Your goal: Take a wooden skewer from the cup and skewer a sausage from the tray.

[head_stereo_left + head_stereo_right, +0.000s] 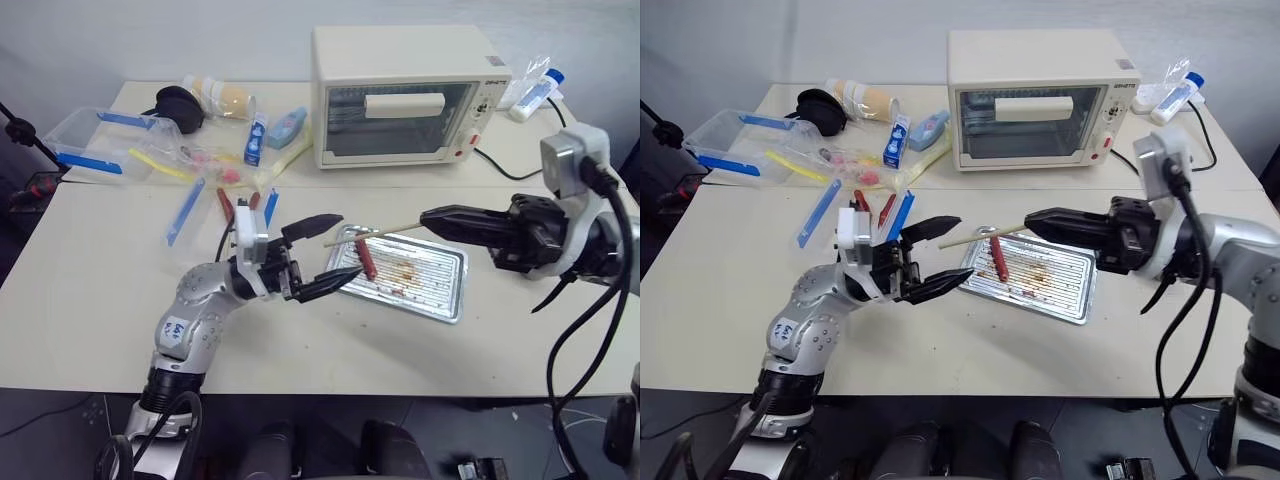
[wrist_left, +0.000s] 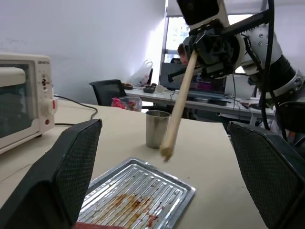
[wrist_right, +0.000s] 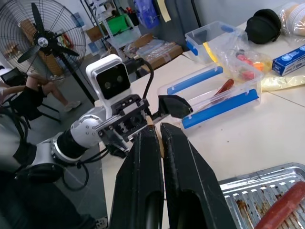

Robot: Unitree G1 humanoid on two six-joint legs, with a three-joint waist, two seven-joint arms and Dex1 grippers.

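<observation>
Hovering wide apart, the left tool [image 1: 315, 255] faces the wooden skewer [image 1: 372, 232] clamped in the right tool [image 1: 428, 218]; the sausage [image 1: 367, 258] lies on the tray [image 1: 440, 290], toaster oven [image 1: 400, 95] behind, bare surface [image 1: 90, 290] around.

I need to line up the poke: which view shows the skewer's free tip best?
The left wrist view: the wooden skewer runs from the right gripper to its tip, hanging above the tray. Both eye views show it thin and side-on over the sausage. In the right wrist view, fingers cover most of it.
</observation>
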